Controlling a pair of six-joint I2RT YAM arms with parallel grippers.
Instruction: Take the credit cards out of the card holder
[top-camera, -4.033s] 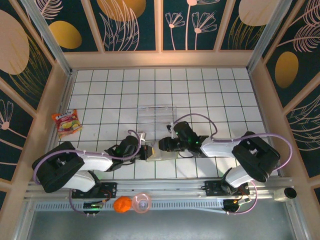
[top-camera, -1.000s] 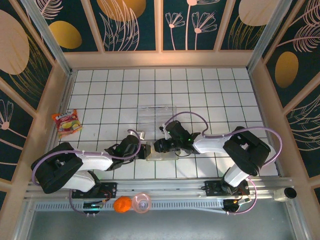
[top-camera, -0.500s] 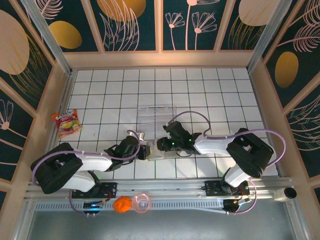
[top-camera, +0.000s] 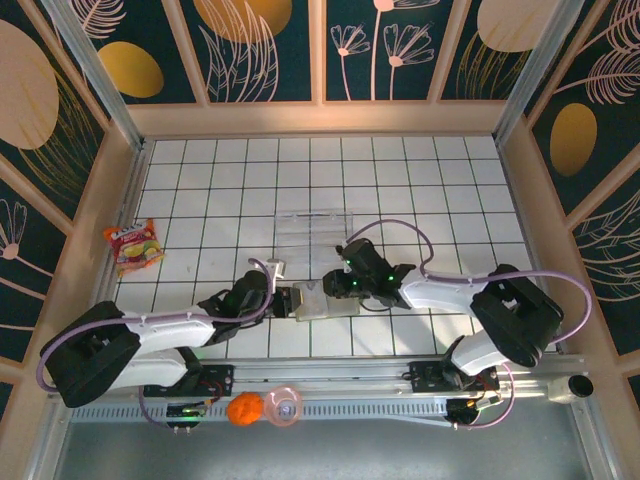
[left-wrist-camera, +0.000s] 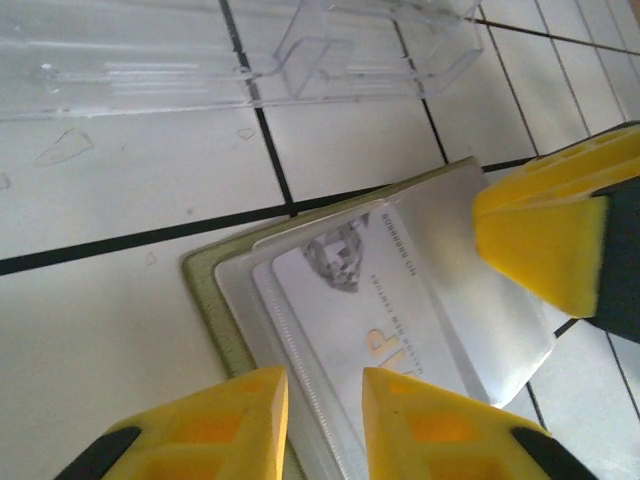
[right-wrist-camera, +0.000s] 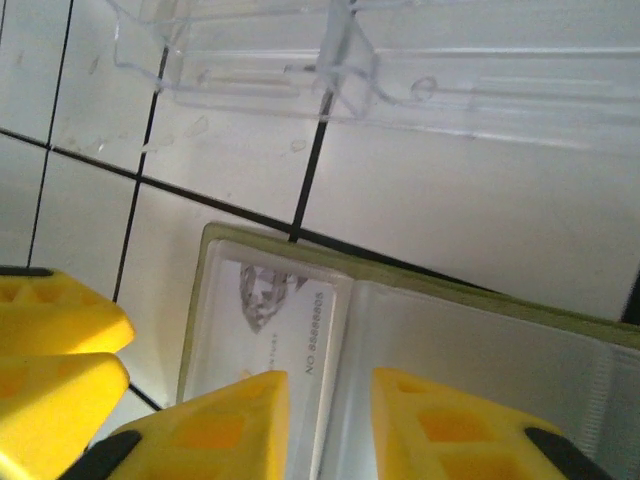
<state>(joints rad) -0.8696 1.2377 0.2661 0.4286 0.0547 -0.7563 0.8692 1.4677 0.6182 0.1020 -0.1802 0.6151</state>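
We see a white tiled tabletop (top-camera: 420, 180) with dark grid lines. Near its front edge the card holder (top-camera: 325, 300) lies open, pale inside facing up. Just behind it, not touching, rests a clear plastic tray (top-camera: 312, 228). Well to the left lies a colourful snack packet (top-camera: 133, 246).
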